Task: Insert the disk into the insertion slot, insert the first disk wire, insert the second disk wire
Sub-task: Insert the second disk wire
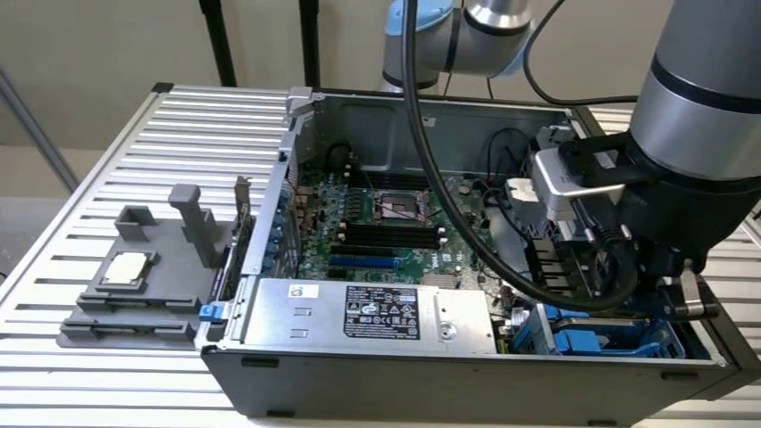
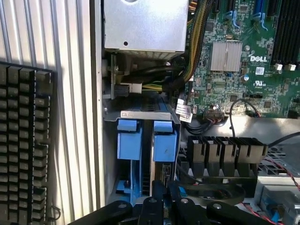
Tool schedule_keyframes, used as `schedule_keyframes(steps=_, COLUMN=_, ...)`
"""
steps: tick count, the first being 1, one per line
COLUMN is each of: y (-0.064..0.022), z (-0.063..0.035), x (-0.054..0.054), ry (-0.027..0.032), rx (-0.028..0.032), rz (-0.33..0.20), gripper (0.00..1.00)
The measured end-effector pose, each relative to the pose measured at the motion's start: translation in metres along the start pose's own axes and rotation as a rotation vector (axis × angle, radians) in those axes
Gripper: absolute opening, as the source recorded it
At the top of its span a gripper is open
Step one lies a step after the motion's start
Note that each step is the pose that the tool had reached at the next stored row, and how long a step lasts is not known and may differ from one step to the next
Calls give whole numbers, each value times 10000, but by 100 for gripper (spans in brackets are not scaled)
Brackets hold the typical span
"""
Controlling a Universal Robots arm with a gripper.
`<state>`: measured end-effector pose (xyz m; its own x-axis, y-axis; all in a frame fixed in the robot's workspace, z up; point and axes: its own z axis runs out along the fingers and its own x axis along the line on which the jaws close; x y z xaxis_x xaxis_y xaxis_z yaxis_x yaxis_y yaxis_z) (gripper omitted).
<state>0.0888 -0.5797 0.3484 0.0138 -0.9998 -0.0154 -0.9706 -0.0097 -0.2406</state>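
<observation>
1. Between the gripper's (image 2: 166, 191) jaws, drawn narrow, sat the near end of the disk (image 2: 165, 143), pinched edge-on.
2. Ahead of the gripper, the disk in its blue frame stood sunk in the insertion slot (image 2: 145, 115) of the grey drive cage (image 2: 108, 154).
3. Just beside the held disk, in the neighbouring bay, stood a second blue frame (image 2: 129, 145), parallel to it and slightly apart.
4. Farther ahead, past the cage, lay the silver power supply (image 2: 143, 23), a bundle of wires (image 2: 194, 42) beside it.
5. To one side of the gripper spread the green motherboard (image 2: 243, 61); to the other, outside the computer case (image 1: 476, 383), lay a black keyboard (image 2: 23, 140) on the slatted table (image 2: 70, 93).
6. Above the gripper, the arm (image 1: 701, 107) hung down into the open case.
</observation>
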Motion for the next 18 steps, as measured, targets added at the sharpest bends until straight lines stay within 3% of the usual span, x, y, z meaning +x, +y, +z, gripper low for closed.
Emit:
schedule_keyframes(steps=6, y=14, z=47, x=8, ry=-137, rx=42, rz=34, gripper=16)
schedule_keyframes(steps=18, y=25, z=88, x=22, ry=-419, rx=52, rz=105, gripper=16)
